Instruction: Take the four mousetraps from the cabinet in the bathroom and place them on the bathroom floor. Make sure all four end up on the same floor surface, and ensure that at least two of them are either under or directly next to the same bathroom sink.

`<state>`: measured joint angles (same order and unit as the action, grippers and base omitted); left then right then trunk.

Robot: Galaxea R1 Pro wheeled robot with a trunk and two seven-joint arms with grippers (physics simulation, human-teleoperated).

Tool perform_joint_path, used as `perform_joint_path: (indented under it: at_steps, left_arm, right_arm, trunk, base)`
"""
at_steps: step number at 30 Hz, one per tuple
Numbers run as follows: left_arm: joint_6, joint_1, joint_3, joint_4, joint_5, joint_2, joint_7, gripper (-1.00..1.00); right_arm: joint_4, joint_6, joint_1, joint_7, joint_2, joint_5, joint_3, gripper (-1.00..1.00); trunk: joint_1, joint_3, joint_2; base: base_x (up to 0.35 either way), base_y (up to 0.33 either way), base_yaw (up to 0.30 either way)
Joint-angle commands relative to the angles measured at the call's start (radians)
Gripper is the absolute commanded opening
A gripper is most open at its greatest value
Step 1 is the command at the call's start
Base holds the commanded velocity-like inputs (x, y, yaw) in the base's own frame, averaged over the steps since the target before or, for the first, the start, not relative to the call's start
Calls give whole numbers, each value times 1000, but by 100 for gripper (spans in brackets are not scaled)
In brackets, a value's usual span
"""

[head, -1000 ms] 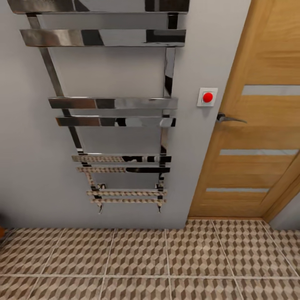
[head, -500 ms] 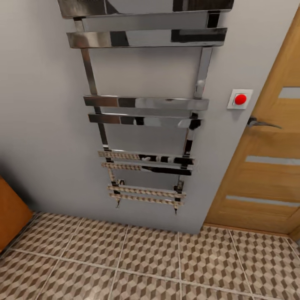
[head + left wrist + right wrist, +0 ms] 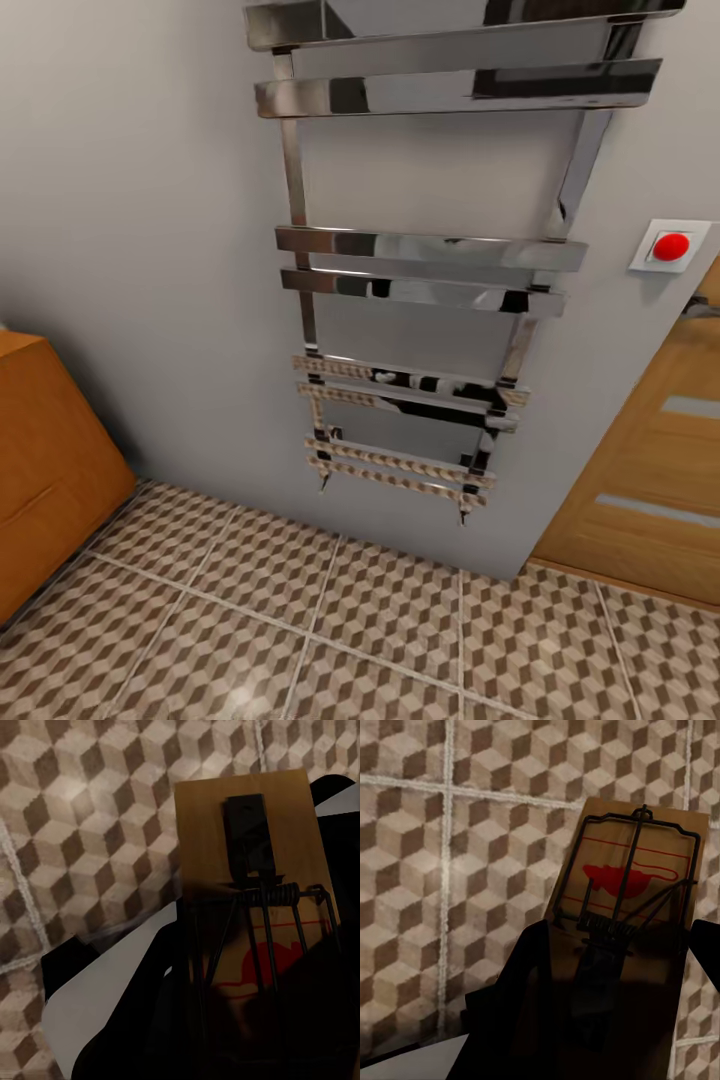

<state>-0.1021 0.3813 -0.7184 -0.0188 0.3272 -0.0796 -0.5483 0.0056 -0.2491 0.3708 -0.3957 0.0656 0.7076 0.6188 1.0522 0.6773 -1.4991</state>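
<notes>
Wooden mousetrap [image 3: 251, 870] sits clamped in the left gripper [image 3: 247, 1020], held above the floor [image 3: 82, 832]. The right gripper [image 3: 607, 1020] is likewise closed on a second trap [image 3: 622, 900], tiles beneath it. Ahead, the cabinet [image 3: 45, 470] stands left of a chrome rail [image 3: 430, 270].

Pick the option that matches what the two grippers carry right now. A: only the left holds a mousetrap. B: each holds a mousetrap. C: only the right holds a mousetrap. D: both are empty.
B: the left wrist view shows a mousetrap in the left gripper, and the right wrist view shows another mousetrap in the right gripper, both over the patterned floor.
</notes>
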Motion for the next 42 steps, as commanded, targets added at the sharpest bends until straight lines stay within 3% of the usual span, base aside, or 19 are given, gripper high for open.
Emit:
perform_joint_path:
  at_steps: [1, 42]
  left_arm:
    - [-6, 1, -9, 0, 4, 0, 1, -100]
    - [-6, 1, -9, 0, 4, 0, 1, -100]
  right_arm:
    - [1, -4, 0, -2, 0, 10, 9, -100]
    - [2, -1, 0, -2, 3, -1, 9, -100]
  trunk:
    - [0, 1, 0]
    - [0, 1, 0]
  base:
    - [0, 0, 292]
    - [0, 0, 292]
